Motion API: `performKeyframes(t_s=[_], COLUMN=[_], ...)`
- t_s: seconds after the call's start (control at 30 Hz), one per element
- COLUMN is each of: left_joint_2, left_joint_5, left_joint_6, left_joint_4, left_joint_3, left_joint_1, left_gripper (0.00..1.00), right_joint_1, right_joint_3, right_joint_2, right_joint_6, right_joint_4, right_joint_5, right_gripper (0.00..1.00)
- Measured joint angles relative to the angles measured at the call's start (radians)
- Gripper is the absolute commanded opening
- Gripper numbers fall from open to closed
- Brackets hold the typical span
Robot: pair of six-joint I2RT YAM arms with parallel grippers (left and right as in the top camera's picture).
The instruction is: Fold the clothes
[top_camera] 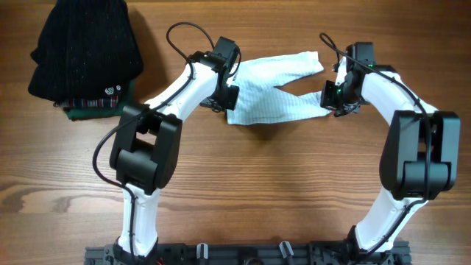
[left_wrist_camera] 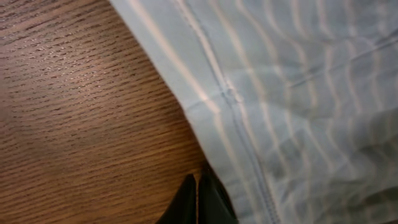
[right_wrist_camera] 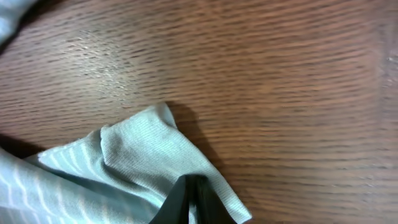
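Observation:
The clothes point(top_camera: 274, 96), a small pale blue-white striped garment, lie spread at the middle back of the wooden table between my two grippers. My left gripper point(top_camera: 223, 103) is at its left edge. In the left wrist view the jaws point(left_wrist_camera: 197, 182) are shut, and the garment's seamed edge point(left_wrist_camera: 298, 93) runs in against the right finger. My right gripper point(top_camera: 337, 103) is at the garment's right end. In the right wrist view its jaws point(right_wrist_camera: 194, 183) are shut on a corner of the fabric point(right_wrist_camera: 137, 168).
A black knit garment point(top_camera: 85, 48) lies on a dark green garment with plaid trim point(top_camera: 96, 107) at the back left. Bare wood table point(top_camera: 280, 184) stretches in front of the garment. The arm bases stand at the front edge.

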Motion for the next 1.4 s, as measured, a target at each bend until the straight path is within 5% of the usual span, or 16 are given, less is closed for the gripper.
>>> performKeyframes(t_s=[0.13, 0.43, 0.6, 0.83, 1.4], left_joint_2=[0.0, 0.0, 0.0, 0.0, 0.0], left_joint_5=[0.0, 0.0, 0.0, 0.016, 0.306], left_joint_6=[0.0, -0.004, -0.027, -0.054, 0.05], left_joint_4=[0.0, -0.041, -0.044, -0.096, -0.164], left_joint_3=[0.0, 0.0, 0.0, 0.0, -0.001], left_joint_1=[0.0, 0.0, 0.0, 0.001, 0.001], left_gripper=[0.04, 0.04, 0.04, 0.04, 0.05], right_joint_1=[0.0, 0.0, 0.0, 0.0, -0.072], right_joint_3=[0.0, 0.024, 0.042, 0.073, -0.023], right_joint_2=[-0.004, -0.008, -0.068, -0.256, -0.257], right_joint_6=[0.013, 0.042, 0.055, 0.028, -0.032], right_joint_4=[-0.026, -0.173, -0.204, -0.247, -0.225], right_joint_5=[-0.002, -0.023, -0.023, -0.023, -0.05], right_gripper=[0.3, 0.49, 0.81, 0.84, 0.86])
